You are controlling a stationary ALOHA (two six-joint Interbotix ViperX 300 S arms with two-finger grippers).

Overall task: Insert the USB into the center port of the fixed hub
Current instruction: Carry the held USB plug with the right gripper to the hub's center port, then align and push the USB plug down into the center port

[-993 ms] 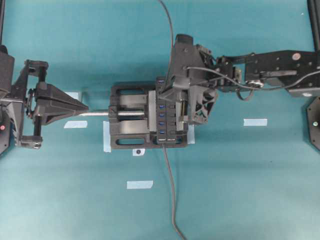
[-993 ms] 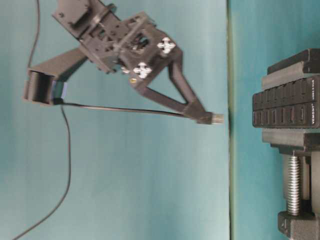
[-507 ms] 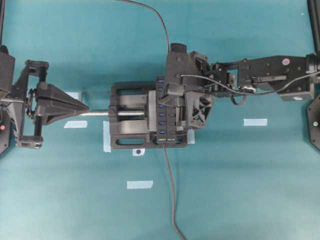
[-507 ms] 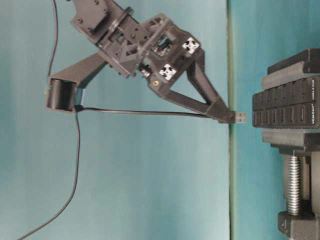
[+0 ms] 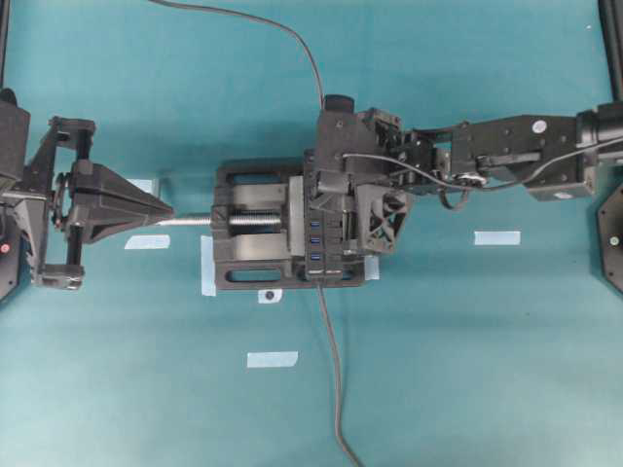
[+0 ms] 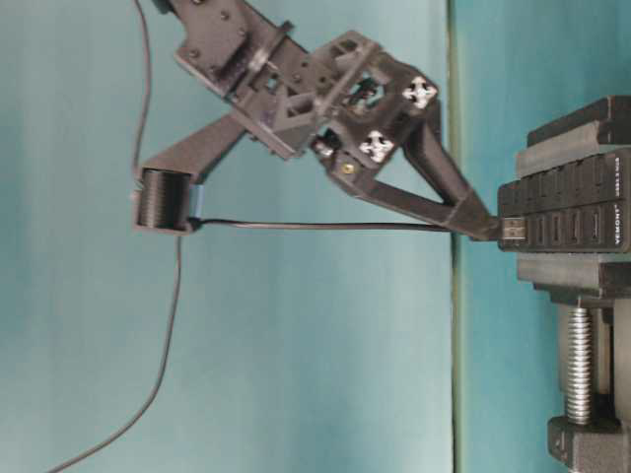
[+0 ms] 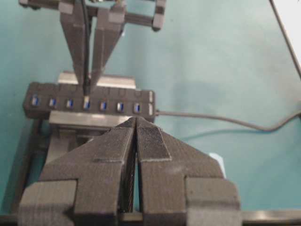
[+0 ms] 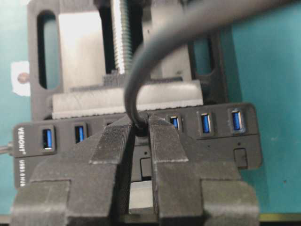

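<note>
My right gripper (image 6: pixel 481 223) is shut on the USB (image 6: pixel 511 230), a small black plug with a metal tip. Its thin cable (image 6: pixel 325 225) trails back over the gripper. The tip meets the face of the fixed hub (image 6: pixel 567 212), a black bar with a row of blue ports clamped in a vise (image 5: pixel 248 243). In the left wrist view the right gripper's fingers (image 7: pixel 101 52) come down on the center port (image 7: pixel 86 103); how deep the plug sits I cannot tell. My left gripper (image 7: pixel 136 120) is shut and empty, back at the vise screw's end (image 5: pixel 190 222).
The hub's own cable (image 5: pixel 336 389) runs from the hub to the near table edge. Several strips of pale tape (image 5: pixel 496 237) lie on the teal cloth around the vise. The USB's cable arcs away over the far side (image 5: pixel 292 34).
My right gripper has carried the USB across the gap to the hub, and the plug's tip now meets the hub's face. The left arm has not moved.
</note>
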